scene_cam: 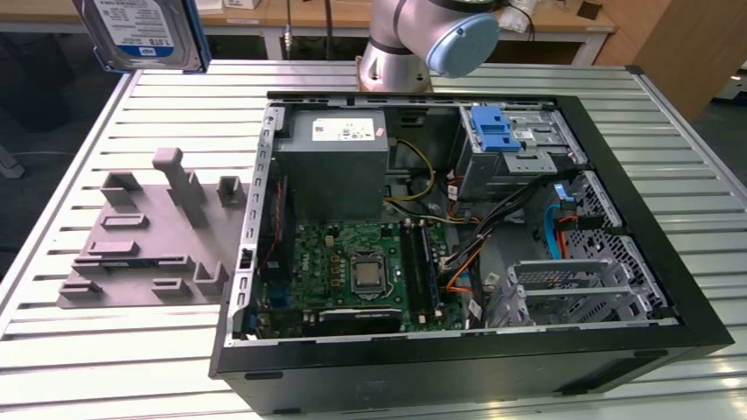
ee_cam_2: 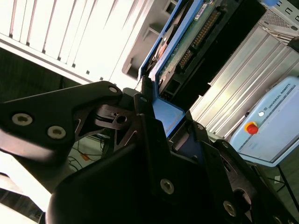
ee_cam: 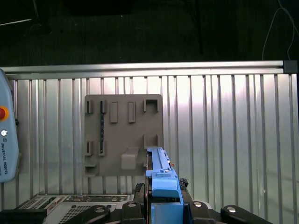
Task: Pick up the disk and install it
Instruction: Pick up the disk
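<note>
Slatted table point(scene_cam: 140, 350) is carrying an open computer case point(scene_cam: 467, 372). The gripper point(ee_cam_2: 161, 112) fingers point(ee_cam_2: 148, 135) are clenching the disk point(scene_cam: 146, 33) aloft at the exterior view's far left, well apart from the case. Pickup looks done, install not yet.

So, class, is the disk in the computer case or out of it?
Out: the tool holds the disk above the table, clear of the open computer case.

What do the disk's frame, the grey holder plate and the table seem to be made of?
The disk's frame: blue plastic, smooth, evenly coloured. Grey holder plate: probably matte plastic; dull, moulded slots. Table: likely aluminium; bright ribbed slats.
</note>
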Action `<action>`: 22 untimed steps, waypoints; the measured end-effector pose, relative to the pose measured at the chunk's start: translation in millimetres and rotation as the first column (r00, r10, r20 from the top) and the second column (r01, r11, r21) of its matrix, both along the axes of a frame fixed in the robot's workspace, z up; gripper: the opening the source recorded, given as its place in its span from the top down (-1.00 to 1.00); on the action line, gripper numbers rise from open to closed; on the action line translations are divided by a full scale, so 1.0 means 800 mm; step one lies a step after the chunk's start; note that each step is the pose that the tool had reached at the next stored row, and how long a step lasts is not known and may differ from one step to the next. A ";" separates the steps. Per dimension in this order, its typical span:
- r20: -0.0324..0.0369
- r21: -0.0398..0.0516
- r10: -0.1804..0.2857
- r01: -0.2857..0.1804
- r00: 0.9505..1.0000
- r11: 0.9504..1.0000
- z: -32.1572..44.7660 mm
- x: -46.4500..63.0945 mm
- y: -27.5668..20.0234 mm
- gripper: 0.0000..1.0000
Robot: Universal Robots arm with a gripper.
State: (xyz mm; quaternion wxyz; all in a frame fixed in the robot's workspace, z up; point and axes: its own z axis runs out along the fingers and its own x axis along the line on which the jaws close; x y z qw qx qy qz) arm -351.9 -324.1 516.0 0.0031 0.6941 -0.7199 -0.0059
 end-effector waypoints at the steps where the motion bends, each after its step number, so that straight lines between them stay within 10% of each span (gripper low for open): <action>1: 0.000 0.000 0.000 0.000 1.000 1.000 0.0000 0.000 0.0000 0.27; 22: 0.000 0.000 0.000 0.000 1.000 1.000 0.0000 0.011 0.0000 0.27</action>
